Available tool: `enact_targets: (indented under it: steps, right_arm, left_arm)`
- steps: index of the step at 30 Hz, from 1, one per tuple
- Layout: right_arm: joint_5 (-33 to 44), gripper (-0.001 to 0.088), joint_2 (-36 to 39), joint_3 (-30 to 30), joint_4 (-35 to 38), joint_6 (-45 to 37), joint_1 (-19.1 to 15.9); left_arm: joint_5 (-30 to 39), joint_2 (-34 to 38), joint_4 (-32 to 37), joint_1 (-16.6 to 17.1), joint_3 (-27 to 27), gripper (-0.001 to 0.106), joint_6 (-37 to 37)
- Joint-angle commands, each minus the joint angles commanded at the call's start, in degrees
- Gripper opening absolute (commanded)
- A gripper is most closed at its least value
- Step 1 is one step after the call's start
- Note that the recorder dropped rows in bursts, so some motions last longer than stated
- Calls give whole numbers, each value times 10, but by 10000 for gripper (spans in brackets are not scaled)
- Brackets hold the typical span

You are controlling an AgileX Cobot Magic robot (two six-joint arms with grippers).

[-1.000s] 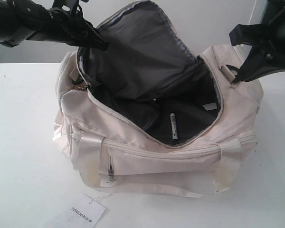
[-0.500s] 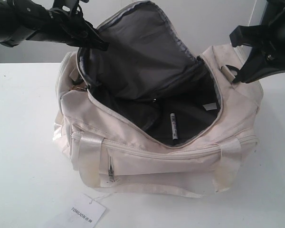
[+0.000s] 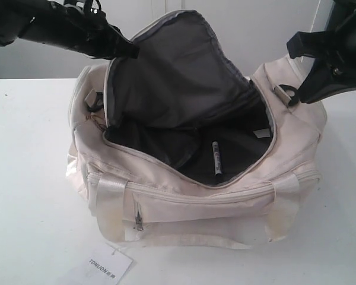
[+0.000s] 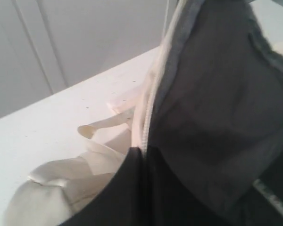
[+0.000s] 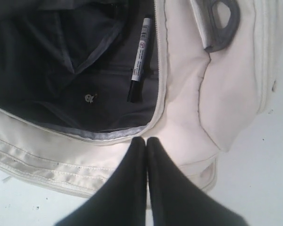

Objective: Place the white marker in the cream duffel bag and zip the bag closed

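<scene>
The cream duffel bag point(image 3: 196, 205) lies on the table with its top unzipped and its grey lining showing. Inside it, on the lining, lies the white marker point(image 3: 216, 157), dark end toward the front; it also shows in the right wrist view as the marker point(image 5: 139, 59). My left gripper point(image 3: 130, 50) is shut on the zipper edge of the raised flap point(image 4: 217, 94) and holds it up at the back left. The fingers meet at the left gripper point(image 4: 144, 149). My right gripper point(image 5: 146, 140) is shut and empty, hovering over the bag's right end point(image 3: 298, 95).
A white paper tag point(image 3: 110, 264) printed TONLION lies on the white table point(image 3: 29, 178) in front of the bag. A black end ring point(image 5: 221, 23) sits at the bag's right end. A pale wall stands behind.
My left gripper has hardly moved, and the flap has shifted only slightly. The marker and the right gripper have stayed put.
</scene>
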Motion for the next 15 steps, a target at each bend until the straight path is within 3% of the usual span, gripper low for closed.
enact_targets:
  steps: [6, 15]
  right_arm:
    - [-1, 0, 0, 0, 0, 0, 0]
    - [-6, 0, 0, 0, 0, 1, 0]
  left_arm:
    - [98, -3, -60, 0, 0, 0, 0]
    - [218, -3, -76, 0, 0, 0, 0]
